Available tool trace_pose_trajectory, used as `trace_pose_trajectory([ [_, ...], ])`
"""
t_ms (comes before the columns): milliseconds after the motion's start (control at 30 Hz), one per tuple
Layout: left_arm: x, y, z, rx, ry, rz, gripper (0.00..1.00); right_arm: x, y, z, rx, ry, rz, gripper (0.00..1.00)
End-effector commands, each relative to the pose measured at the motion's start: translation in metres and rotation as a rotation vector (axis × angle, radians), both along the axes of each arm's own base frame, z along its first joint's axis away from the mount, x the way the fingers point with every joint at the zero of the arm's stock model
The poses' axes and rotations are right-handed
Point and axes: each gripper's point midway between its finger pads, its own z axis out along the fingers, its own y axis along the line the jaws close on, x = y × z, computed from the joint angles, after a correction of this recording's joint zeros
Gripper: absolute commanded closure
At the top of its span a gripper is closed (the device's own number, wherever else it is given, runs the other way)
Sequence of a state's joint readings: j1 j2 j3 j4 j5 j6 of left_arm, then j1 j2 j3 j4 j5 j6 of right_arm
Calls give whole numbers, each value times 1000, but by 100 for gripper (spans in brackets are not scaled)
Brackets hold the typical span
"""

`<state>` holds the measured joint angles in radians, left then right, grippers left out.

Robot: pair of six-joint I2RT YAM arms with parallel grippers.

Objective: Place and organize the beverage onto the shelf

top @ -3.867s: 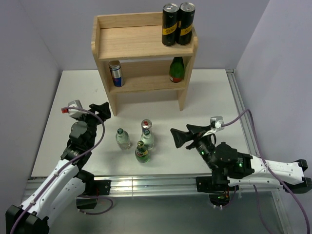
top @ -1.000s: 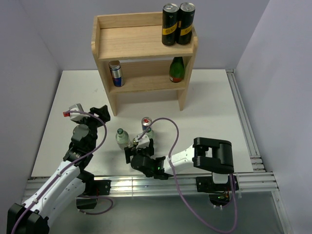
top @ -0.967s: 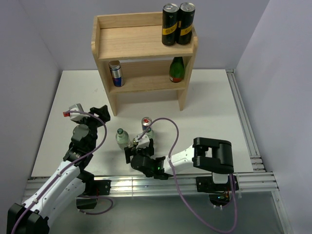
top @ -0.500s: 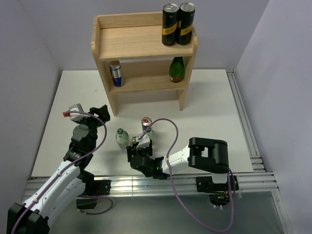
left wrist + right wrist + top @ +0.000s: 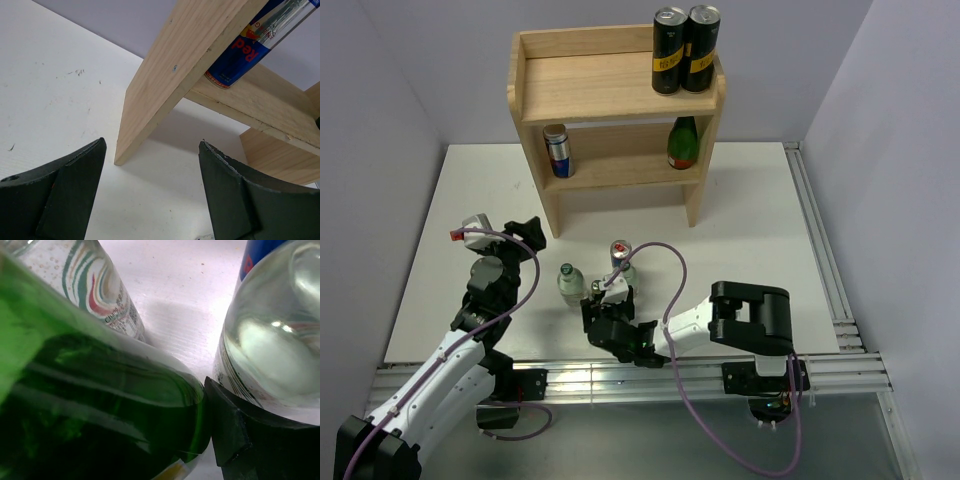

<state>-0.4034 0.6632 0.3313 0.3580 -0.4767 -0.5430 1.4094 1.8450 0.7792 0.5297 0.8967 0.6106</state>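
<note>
As my right gripper point(image 5: 604, 310) sits round the dark-green glass bottle point(image 5: 90, 405) at table point(image 5: 750, 200) front, one finger point(image 5: 227, 432) touches glass, other hidden: can't tell if clamped. Shelf point(image 5: 590, 88) lies straight ahead, well apart.

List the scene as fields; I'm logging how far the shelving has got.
shelf top: black cans
lower tier: shelved can, shelved green bottle
table: left clear bottle, right clear bottle, table can, table green bottle
left gripper: open, empty, facing shelf
right gripper: around table green bottle, one finger touching it; grip unconfirmed
</note>
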Motion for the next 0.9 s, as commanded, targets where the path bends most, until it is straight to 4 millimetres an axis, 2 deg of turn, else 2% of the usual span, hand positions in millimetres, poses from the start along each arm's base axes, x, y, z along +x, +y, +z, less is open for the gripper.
trace_pose_trajectory([
  [0,1,1,13,-21,-43,11,19,4,-8,48,89,-50,-69,100],
  [67,1,1,12,-22,-42,11,19,-1,-10,63,102,-64,-65,100],
  [100,1,1,12,-22,-44,11,19,-1,-13,78,118,-77,-76,100],
  [167,1,1,11,-20,-38,9,19,-4,-16,94,118,-98,-77,100],
  [367,1,2,12,-21,-39,14,19,-9,-27,157,160,-163,-75,100],
  [467,1,1,13,-25,-38,14,19,-5,-32,192,147,-223,-71,100],
  [500,1,1,13,-28,-39,12,19,-2,-33,211,172,-236,-73,100],
  [633,2,-6,18,-73,-50,-19,19,24,-41,246,166,-271,-57,100],
  [667,3,-9,20,-93,-54,-28,19,40,-51,252,165,-282,-90,100],
  [733,5,-15,24,-108,-63,-56,19,54,-56,268,168,-302,-86,100],
  [767,6,-17,25,-110,-64,-64,19,71,-67,271,160,-309,-119,100],
  [833,9,-19,26,-110,-70,-72,19,87,-72,284,160,-325,-117,100],
  [867,9,-20,25,-105,-68,-73,19,104,-84,288,157,-333,-155,100],
])
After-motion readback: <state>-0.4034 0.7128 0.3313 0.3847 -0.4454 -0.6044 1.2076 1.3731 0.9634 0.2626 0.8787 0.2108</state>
